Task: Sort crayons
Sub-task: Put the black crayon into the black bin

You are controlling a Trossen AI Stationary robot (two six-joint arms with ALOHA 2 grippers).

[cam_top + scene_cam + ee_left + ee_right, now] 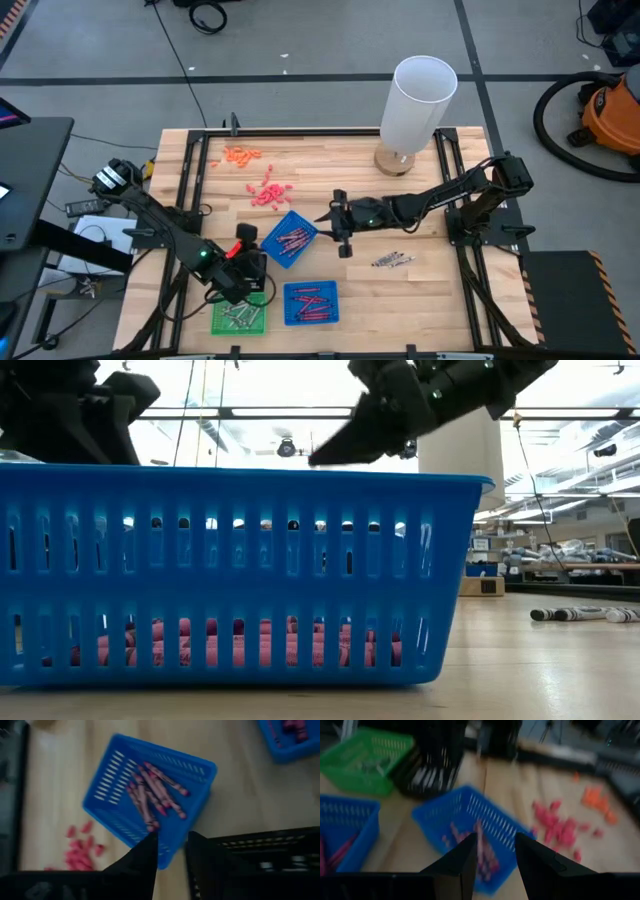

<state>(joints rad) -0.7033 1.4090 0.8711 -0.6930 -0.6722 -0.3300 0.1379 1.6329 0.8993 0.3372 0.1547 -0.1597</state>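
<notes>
Red crayons [155,792] lie in a tilted blue tray [290,238] at the table's middle. More red crayons [310,303] fill a second blue tray [328,290] near the front edge. Grey crayons [240,316] lie in a green tray [220,322], and a few grey crayons [393,260] lie loose on the table. My left gripper [172,851] hovers open just left of the tilted tray, nothing between its fingers. My right gripper [495,855] hovers open at that tray's right side, also with nothing in it.
A black tray [435,767] stands between the green tray and the tilted blue one, under my left gripper. Pink bits [268,192] and orange bits [242,154] lie scattered at the far left. A tall white cylinder [420,100] stands at the far edge.
</notes>
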